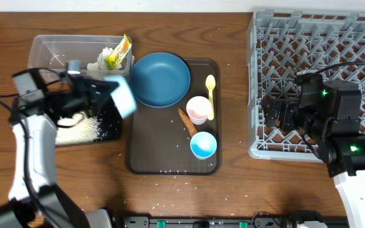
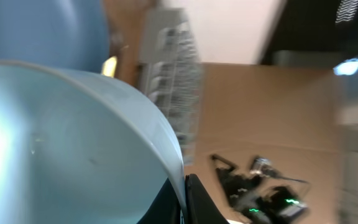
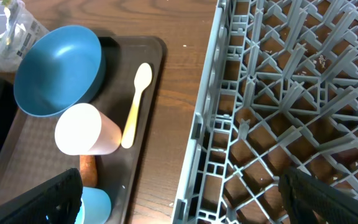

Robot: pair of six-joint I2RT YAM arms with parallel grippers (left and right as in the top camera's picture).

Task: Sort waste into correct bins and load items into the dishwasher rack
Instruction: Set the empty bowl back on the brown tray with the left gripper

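Note:
My left gripper (image 2: pixel 185 199) is shut on the rim of the light-blue bowl (image 1: pixel 124 96), which is held tilted above the black tray (image 1: pixel 114 126). The tray holds a pile of white rice (image 1: pixel 81 130). The clear tub (image 1: pixel 56 47) behind it holds white tissue (image 1: pixel 100 62) and the yellow-green wrapper (image 1: pixel 118 52). The dark-blue plate (image 1: pixel 160 79), yellow spoon (image 1: pixel 210 95), pink cup (image 1: pixel 199 109), carrot piece (image 1: pixel 187 120) and small blue cup (image 1: pixel 203 145) sit on the brown serving tray (image 1: pixel 144 158). My right gripper (image 3: pixel 188 202) is open and empty over the left edge of the grey rack (image 1: pixel 315 63).
Loose rice grains lie on the brown tray's front part and on the wooden table (image 1: pixel 170 187) in front of it. The rack fills the right side. In the right wrist view the plate (image 3: pixel 58 70), spoon (image 3: pixel 135 106) and pink cup (image 3: pixel 86 130) lie left of the rack (image 3: pixel 278 112).

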